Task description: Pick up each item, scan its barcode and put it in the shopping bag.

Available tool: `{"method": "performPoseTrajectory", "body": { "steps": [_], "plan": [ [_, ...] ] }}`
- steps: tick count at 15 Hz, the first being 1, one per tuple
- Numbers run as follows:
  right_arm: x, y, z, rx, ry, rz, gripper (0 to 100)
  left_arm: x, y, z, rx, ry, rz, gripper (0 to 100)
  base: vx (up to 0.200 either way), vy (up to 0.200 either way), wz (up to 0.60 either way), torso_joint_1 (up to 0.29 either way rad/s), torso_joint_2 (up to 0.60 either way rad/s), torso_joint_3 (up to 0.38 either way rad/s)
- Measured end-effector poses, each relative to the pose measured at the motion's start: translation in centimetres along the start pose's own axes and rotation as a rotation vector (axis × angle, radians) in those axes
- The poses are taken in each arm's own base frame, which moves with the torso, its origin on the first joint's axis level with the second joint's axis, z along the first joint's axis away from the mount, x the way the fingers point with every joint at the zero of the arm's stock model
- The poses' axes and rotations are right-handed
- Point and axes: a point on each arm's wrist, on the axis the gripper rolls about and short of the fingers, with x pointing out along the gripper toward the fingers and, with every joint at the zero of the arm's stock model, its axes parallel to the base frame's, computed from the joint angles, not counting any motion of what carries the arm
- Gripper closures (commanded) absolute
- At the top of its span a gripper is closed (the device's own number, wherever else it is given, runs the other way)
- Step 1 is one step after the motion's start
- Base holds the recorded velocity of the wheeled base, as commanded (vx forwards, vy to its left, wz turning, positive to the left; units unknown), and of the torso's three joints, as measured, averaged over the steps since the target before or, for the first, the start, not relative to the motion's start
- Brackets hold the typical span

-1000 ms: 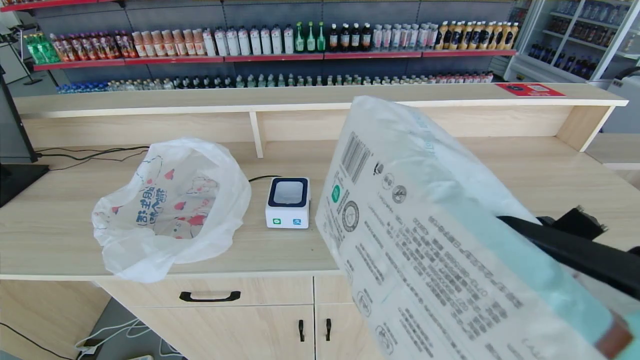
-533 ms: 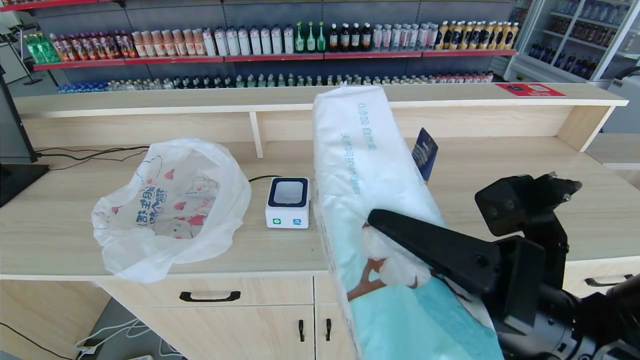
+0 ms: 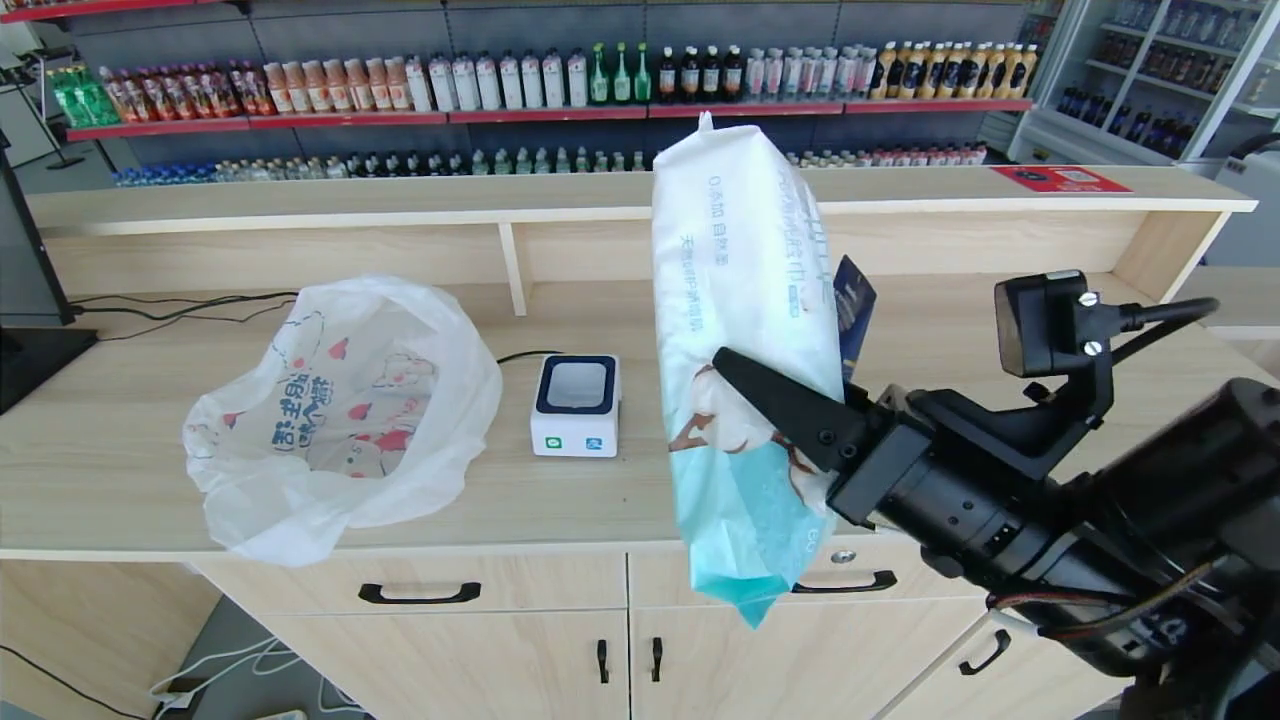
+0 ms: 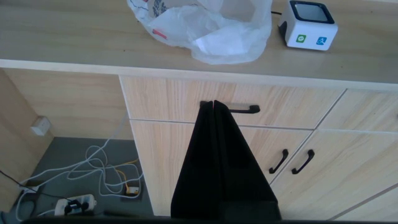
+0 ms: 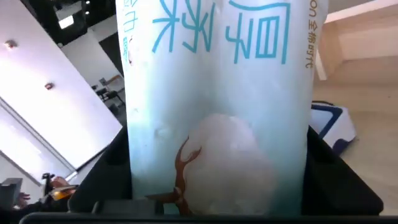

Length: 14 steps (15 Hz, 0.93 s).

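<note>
While the wooden bench [image 3: 150,470] carries the open shopping bag [image 3: 340,410], the right hand [image 3: 780,390] grips a white and teal pack [image 3: 740,260] upright in the air, just right of the small scanner [image 3: 576,405]. The left hand [image 4: 212,106] is closed and empty.

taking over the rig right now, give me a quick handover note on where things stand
Right end effector: shut on the tissue pack, held upright in the air to the right of the scanner.
Left end effector: shut, empty, low in front of the drawers.
Shopping bag: open on the counter, left of the scanner; I cannot tell if anything is inside.
Done: pack picked up.
Left: scan the pack, bag it, then probably the dark blue item standing behind the pack.
</note>
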Motion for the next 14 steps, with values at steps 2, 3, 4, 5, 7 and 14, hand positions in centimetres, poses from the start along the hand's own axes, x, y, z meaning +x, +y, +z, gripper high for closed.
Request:
{"method": "performPoseTrajectory", "body": {
  "steps": [2, 3, 4, 5, 7, 14],
  "plan": [
    [0.7, -1.5, 0.2, -0.186, -0.036, -0.103, 100, 0.0, 0.0, 0.0, 0.000, 0.000, -0.001, 100, 0.000, 0.000, 0.00, 0.000, 0.00, 0.000],
    [1.2, -2.1, 0.3, -0.257, -0.057, -0.186, 100, 0.0, 0.0, 0.0, 0.000, 0.000, -0.001, 100, 0.000, 0.000, 0.00, 0.000, 0.00, 0.000],
    [1.6, -2.5, 0.4, -0.299, -0.063, -0.254, 100, 0.0, 0.0, 0.0, -0.001, 0.000, -0.001, 100, 0.000, 0.000, 0.00, 0.000, 0.00, 0.000],
    [2.0, -2.8, 0.6, -0.343, -0.076, -0.327, 100, 0.0, 0.0, 0.0, -0.002, 0.000, 0.000, 100, 0.000, 0.000, 0.00, 0.000, 0.00, 0.000],
    [2.7, -3.2, 1.0, -0.391, -0.125, -0.471, 100, 0.0, 0.0, 0.0, -0.002, 0.000, 0.000, 100, 0.000, 0.000, 0.00, 0.000, 0.00, 0.000],
    [2.9, -4.7, 1.2, -0.404, -0.158, -0.559, 100, 0.0, 0.0, 0.0, -0.003, 0.000, 0.000, 100, -0.114, 0.000, 0.00, 0.007, 0.00, -0.001]
  ]
}}
